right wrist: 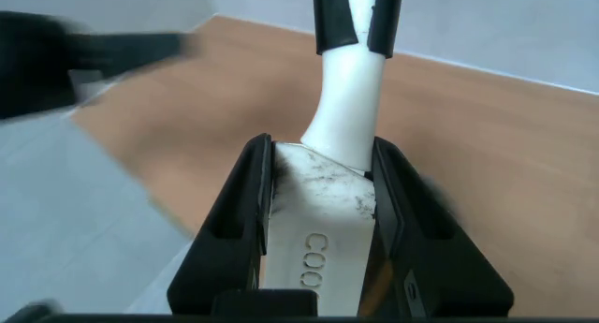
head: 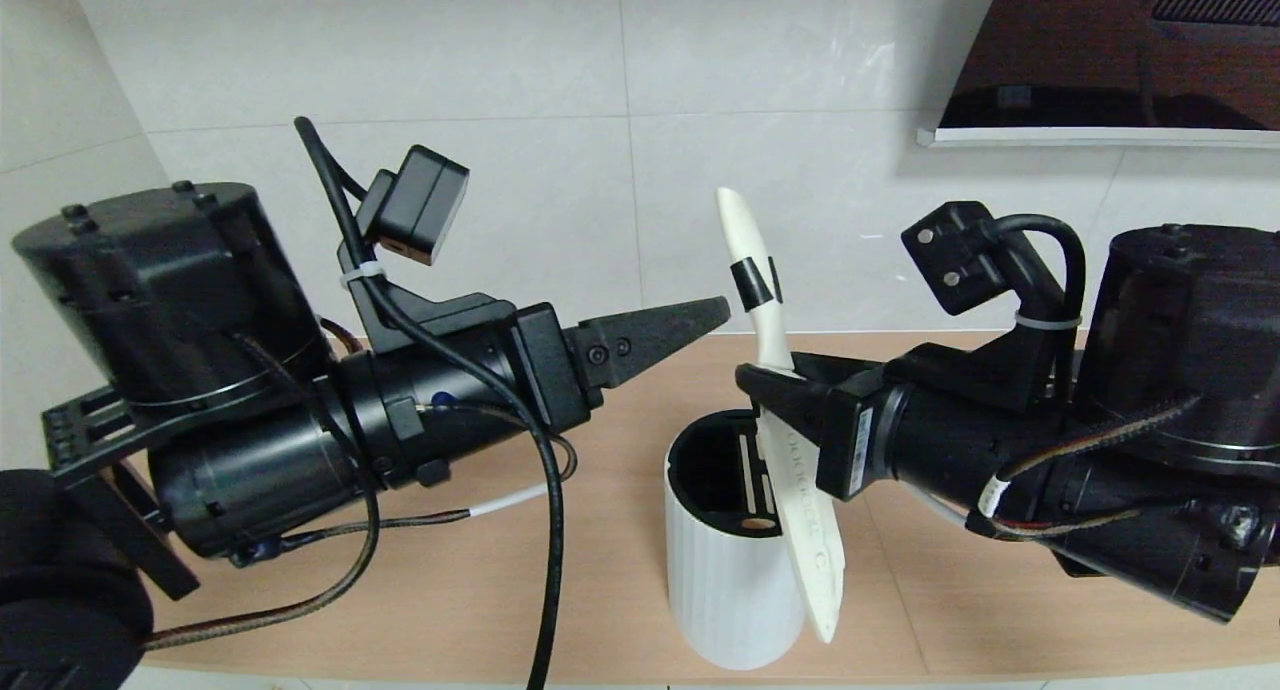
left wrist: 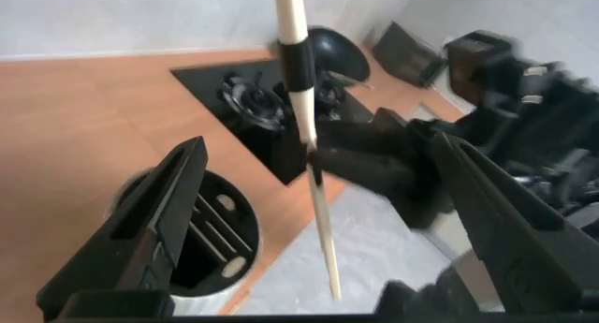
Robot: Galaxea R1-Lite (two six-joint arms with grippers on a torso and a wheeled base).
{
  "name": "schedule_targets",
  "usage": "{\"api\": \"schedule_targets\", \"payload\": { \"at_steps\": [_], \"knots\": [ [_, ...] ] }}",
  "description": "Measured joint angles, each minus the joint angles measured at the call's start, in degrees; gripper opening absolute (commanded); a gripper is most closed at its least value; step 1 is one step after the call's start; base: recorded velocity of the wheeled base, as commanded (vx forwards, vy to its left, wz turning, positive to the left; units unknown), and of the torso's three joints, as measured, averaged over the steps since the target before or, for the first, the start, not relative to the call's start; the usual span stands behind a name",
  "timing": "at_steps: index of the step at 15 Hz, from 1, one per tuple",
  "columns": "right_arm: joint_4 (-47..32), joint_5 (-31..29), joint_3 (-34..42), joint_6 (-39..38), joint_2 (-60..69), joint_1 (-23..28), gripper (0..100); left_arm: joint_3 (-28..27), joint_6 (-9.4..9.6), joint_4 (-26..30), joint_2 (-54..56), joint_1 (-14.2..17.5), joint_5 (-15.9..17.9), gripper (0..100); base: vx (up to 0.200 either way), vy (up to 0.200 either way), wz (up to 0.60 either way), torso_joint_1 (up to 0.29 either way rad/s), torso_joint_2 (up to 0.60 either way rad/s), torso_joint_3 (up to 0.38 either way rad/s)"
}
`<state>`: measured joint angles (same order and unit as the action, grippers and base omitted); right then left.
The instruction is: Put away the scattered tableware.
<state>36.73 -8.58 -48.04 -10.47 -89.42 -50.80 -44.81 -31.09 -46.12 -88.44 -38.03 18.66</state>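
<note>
A: What is the spatula [head: 768, 325] made of?
B: Cream plastic, matt, smudged grey at the neck, with a band of black tape.
A: And the holder [head: 730, 580]?
B: White ribbed plastic, matt. The desk [head: 470, 590] under the holder is smooth pale wood. The wall tiles [head: 500, 60] behind the holder are glossy, and the left fingers [head: 655, 332] are matt black.

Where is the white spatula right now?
In the head view, near centre, the white spatula is clamped in the right gripper. It is roughly upright, its blade down beside the white utensil holder on the wooden counter.
</note>
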Motion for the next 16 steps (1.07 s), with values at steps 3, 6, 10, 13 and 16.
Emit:
{"api": "schedule_targets", "payload": {
  "at_steps": [3,6,10,13,16],
  "knots": [
    [0.0,0.0,0.8,-0.1,0.0,-2.4,0,0.1,0.02,-2.6,-1.7,-1.3,-1.5,100,0.0,0.0,0.0,0.0,0.0,0.0],
    [0.0,0.0,1.4,-0.5,-0.2,-4.2,0,0.0,0.07,-4.4,-3.1,-1.7,-2.9,100,0.0,0.0,0.0,0.0,0.0,0.0],
    [0.1,0.0,1.6,-0.5,-0.6,-5.1,0,-0.2,0.22,-5.9,-5.0,-2.6,-4.4,100,0.0,0.0,0.0,0.0,0.0,0.0],
    [0.0,0.0,2.0,-0.5,-0.7,-6.0,0,-0.2,0.33,-7.9,-6.6,-3.2,-5.4,100,0.0,0.0,0.0,0.0,0.0,0.0],
    [0.0,0.0,2.2,-0.5,-0.7,-6.2,0,-0.2,0.35,-7.9,-7.1,-3.4,-5.4,100,0.0,0.0,0.0,0.0,0.0,0.0]
  ]
}}
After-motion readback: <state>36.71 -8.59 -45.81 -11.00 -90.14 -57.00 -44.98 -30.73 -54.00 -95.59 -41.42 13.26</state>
